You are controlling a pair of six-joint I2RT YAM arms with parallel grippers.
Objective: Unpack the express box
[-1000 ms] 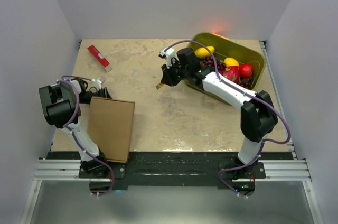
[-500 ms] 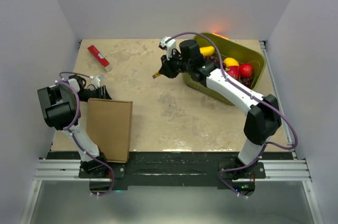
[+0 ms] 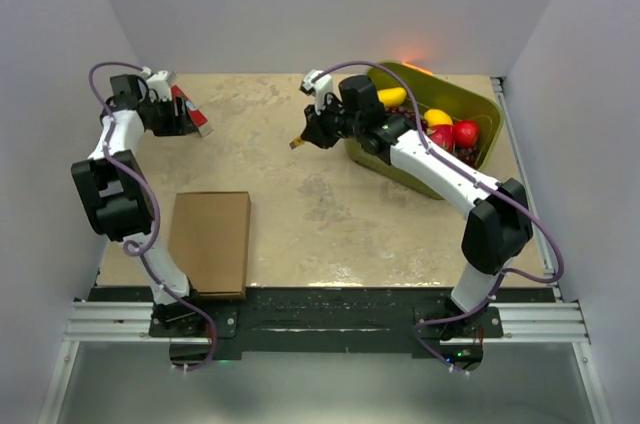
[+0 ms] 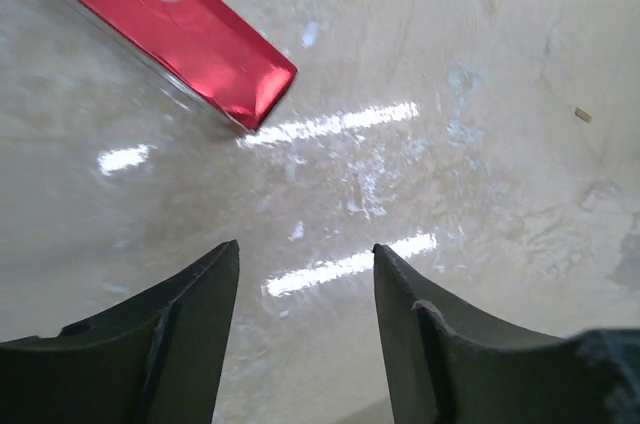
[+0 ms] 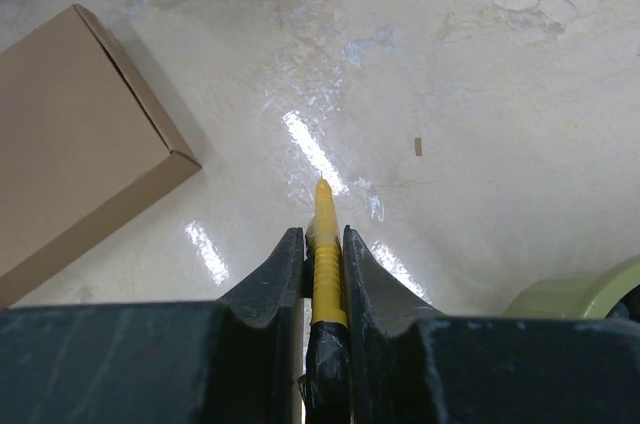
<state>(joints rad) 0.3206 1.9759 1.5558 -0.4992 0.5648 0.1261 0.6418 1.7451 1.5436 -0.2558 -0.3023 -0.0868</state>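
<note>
Pale grey walls (image 3: 330, 4) close in three sides. You are working over a beige, mottled table (image 3: 330, 214), glossy enough to throw back strips of light.

- Cardboard box (image 3: 210, 242): flat, rectangular, plain matte brown, crisp folded edges. It lies shut at the near left corner of the table, beside the left arm's base. Its near end reaches the dark front rail. Neither gripper touches it.
- Left gripper (image 4: 305, 274): your left arm is stretched to the far left corner. The dark, curved fingers stand apart, with only bare table between them.
- Red packet (image 4: 170, 34): long and flat-sided, with a foil-like sheen and a pale patch on its top face. One creased end lies just beyond the left fingertips, and the fingers are not touching it.
- Right gripper (image 5: 322, 244): out over the far middle of the table, just left of the tub. The fingers are clamped on a slim yellow tool (image 5: 325, 214).
- The yellow tool is smooth and tapers to a fine point, with dark wrap at its held end. The point aims out over bare table, well apart from the cardboard box. The tip does not touch the surface.
- Tub (image 3: 470, 109): olive-green, smooth-walled, with rounded corners, at the far right corner. It is heaped with fruit (image 3: 465, 132) in yellow, red and dark clustered pieces. Your right arm crosses its near rim.
</note>
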